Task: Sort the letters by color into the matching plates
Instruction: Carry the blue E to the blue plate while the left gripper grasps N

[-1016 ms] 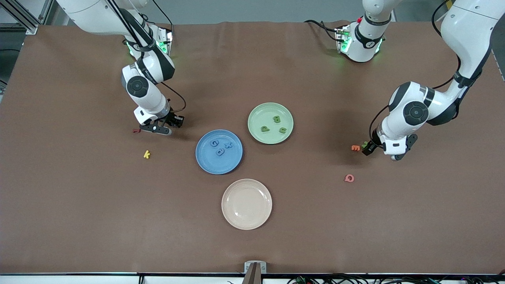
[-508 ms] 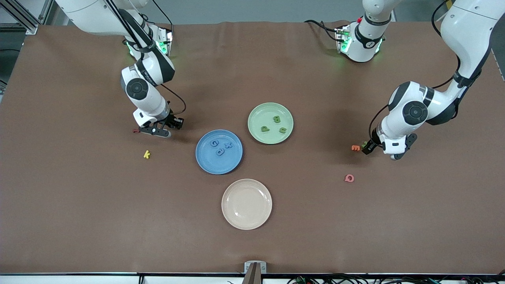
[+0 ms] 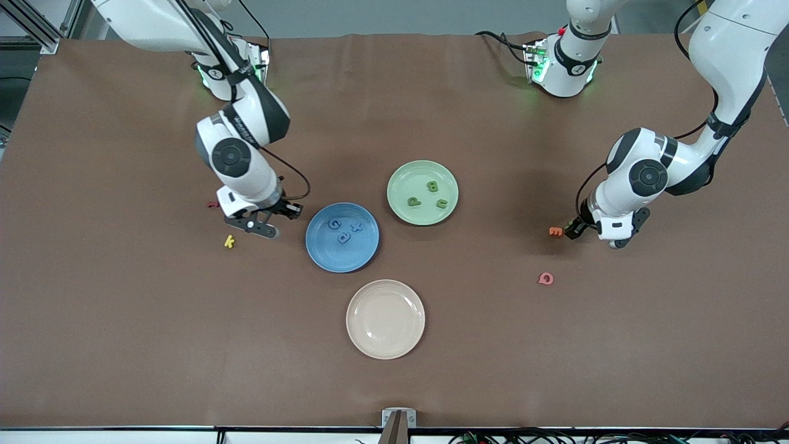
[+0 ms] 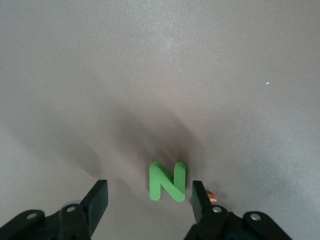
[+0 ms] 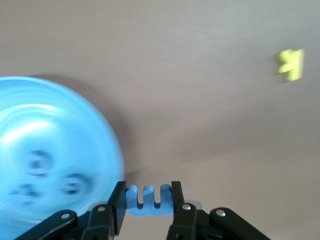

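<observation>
Since 1 s ago the right gripper (image 3: 266, 223) has moved off the red letter (image 3: 213, 204) toward the blue plate (image 3: 318, 251), and now hangs over bare bench between the yellow k (image 3: 229, 242) and that plate's rim; the left gripper (image 3: 576, 229) has barely shifted.

Right wrist view: a blue letter (image 5: 147, 201) (ridged, looks like an E or M, can't tell which) sits clamped between the jaws, which are closed to its width w/ both pads pressed on its sides. The blue plate (image 5: 15, 135) lies just beside the gripper (image 5: 147, 200) and holds 3 blue letters (image 3: 344, 231); the yellow k (image 5: 291, 64) lies well apart toward the right arm's end.

Left wrist view: a green N (image 4: 168, 181) lies flat on the bench between the left gripper's (image 4: 150, 200) jaws, close against one finger (image 4: 199, 196) and well clear of the other. Jaws are spread wide and hold nothing. An orange letter (image 4: 212, 197) peeks out just beside that same finger; in the front view it (image 3: 556, 231) sits right next to the gripper, toward the plates. A pink letter (image 3: 545, 279) lies nearer the front camera, apart from both.

The pale green plate (image 3: 404, 176) holds 3 green letters (image 3: 428, 193) and touches nothing; the blue plate is just beside it. The cream plate (image 3: 363, 305) sits nearest the front camera.
</observation>
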`<action>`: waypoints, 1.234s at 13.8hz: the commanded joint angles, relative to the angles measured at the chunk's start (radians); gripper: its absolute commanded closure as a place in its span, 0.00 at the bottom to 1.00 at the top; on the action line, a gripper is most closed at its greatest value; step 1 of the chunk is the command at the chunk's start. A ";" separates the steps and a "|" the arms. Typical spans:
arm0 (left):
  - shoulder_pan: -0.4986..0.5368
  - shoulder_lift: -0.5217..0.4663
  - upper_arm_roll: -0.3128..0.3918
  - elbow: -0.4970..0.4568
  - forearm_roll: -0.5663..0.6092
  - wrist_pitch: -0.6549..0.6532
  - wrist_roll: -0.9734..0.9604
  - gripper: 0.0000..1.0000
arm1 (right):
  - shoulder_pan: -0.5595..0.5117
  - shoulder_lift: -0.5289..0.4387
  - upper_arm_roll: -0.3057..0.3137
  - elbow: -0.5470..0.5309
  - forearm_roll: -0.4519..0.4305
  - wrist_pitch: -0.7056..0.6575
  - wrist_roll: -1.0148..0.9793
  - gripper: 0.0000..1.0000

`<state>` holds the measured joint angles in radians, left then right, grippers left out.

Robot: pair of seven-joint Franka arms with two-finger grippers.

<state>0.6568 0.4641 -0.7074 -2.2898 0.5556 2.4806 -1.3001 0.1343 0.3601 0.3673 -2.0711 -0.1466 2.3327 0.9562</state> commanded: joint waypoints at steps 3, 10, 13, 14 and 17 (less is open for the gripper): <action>0.035 0.021 0.000 -0.010 0.055 0.027 -0.018 0.25 | 0.117 0.219 -0.005 0.265 0.004 -0.022 0.206 1.00; 0.030 0.036 -0.001 -0.008 0.055 0.038 -0.031 0.26 | 0.156 0.348 -0.010 0.434 -0.010 -0.024 0.260 1.00; 0.030 0.047 -0.001 -0.008 0.055 0.038 -0.031 0.27 | 0.157 0.385 -0.011 0.480 -0.013 -0.023 0.260 1.00; 0.029 0.048 -0.001 -0.008 0.055 0.038 -0.031 0.28 | 0.157 0.393 -0.014 0.486 -0.013 -0.022 0.260 1.00; 0.027 0.059 -0.001 -0.008 0.056 0.038 -0.031 0.31 | 0.186 0.404 -0.050 0.490 -0.013 -0.016 0.260 1.00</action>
<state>0.6791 0.5029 -0.7038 -2.2905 0.5824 2.5061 -1.3008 0.2854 0.7386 0.3476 -1.6184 -0.1480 2.3290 1.1937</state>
